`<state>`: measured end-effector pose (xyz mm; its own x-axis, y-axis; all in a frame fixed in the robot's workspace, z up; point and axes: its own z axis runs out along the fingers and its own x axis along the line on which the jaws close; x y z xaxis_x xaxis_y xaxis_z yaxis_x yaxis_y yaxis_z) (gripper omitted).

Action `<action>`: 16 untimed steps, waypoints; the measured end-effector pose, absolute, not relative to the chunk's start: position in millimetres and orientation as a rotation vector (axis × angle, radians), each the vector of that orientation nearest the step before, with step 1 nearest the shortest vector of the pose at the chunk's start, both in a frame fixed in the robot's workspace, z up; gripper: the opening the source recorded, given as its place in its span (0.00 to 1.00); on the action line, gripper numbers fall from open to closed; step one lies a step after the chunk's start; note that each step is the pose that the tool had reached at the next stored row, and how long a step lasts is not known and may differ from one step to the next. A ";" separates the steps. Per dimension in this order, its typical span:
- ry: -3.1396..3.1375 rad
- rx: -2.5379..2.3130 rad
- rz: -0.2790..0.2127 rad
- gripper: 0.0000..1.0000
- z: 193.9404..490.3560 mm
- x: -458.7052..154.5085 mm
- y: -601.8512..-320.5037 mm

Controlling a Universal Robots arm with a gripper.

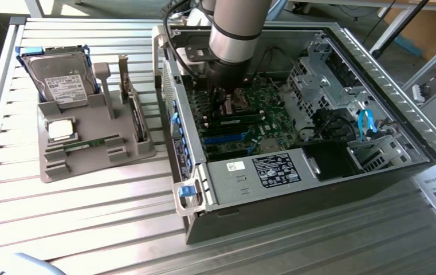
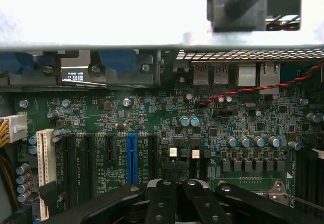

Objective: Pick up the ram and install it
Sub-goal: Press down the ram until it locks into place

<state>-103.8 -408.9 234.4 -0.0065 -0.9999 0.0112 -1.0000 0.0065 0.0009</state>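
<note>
Down inside the open computer case [image 1: 370,74], your hand [image 2: 174,191] sits closed over the motherboard [image 2: 152,117]; it grips nothing. One ram [image 1: 89,143] lies on the grey holder [image 1: 87,123] at the exterior view's left. Judge it light, stiff and fragile: take hold by its long edges.

Lighting, exterior view: we record bright daylight across the slatted bench [image 1: 87,217], with glare on its upper slats and a washed-out far corner. The open computer case [image 1: 370,74] holds a darker interior, shaded beneath the arm [image 1: 237,28].

Lighting, wrist view: we note an overexposed white band above the motherboard [image 2: 152,122], which is evenly lit and sharp; the dark linkage nearest the lens is soft.
</note>
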 end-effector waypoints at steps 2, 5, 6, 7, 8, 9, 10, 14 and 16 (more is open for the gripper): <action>-2.223 2.208 0.011 0.10 234.3 -103.8 -408.9; -2.223 2.208 0.011 0.10 234.0 -103.9 -409.0; -2.223 2.208 0.011 0.10 233.9 -103.9 -409.1; -2.223 2.208 0.011 0.10 233.8 -103.8 -409.1; -2.223 2.208 0.011 0.10 233.8 -103.8 -409.1; -2.223 2.208 0.011 0.10 233.8 -103.8 -409.1; -2.223 2.208 0.011 0.10 233.8 -103.8 -409.1; -2.223 2.208 0.011 0.10 233.2 -103.8 -409.3; -2.223 2.208 0.011 0.10 233.0 -103.8 -409.4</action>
<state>-103.8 -409.4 233.0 -0.0065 -0.9999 0.0111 -1.0000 0.0065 0.0008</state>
